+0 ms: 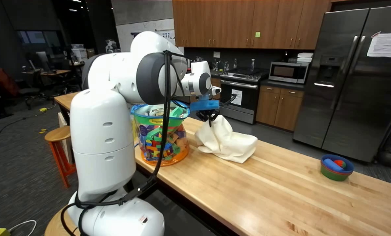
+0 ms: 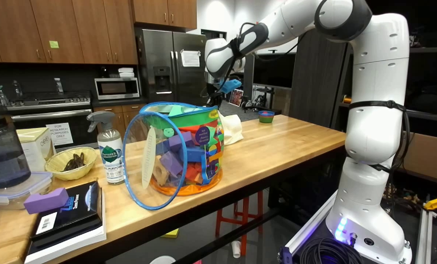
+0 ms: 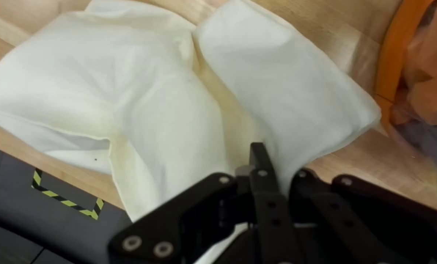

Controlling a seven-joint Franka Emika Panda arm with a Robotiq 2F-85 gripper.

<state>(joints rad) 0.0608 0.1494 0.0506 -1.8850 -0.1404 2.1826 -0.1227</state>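
Cloth (image 1: pixel 227 142) in tool (image 1: pixel 210 122), near table edge (image 3: pixel 70 175)

In an exterior view, room runs over the table (image 1: pixel 248 193) from the cloth (image 1: pixel 228 144) toward five o'clock; a tub (image 1: pixel 144 121) blocks nine, bowls (image 1: pixel 335 176) just past three.

This was a lab with a kitchen in it. Cabinets (image 1: pixel 235 23), a fridge (image 1: pixel 353 85), a microwave (image 1: pixel 287 72) and a stove (image 1: pixel 249 101) made up the kitchen; the stove's notice (image 2: pixel 59 134), reading "FOR RESEARCH PURPOSES ONLY", a robot arm (image 2: pixel 378 84), striped tape (image 3: pixel 62 199) on the floor (image 3: pixel 64 231) and, farther back, a desk (image 1: pixel 59 71) with a screen (image 1: pixel 43 60) spoke for the lab.
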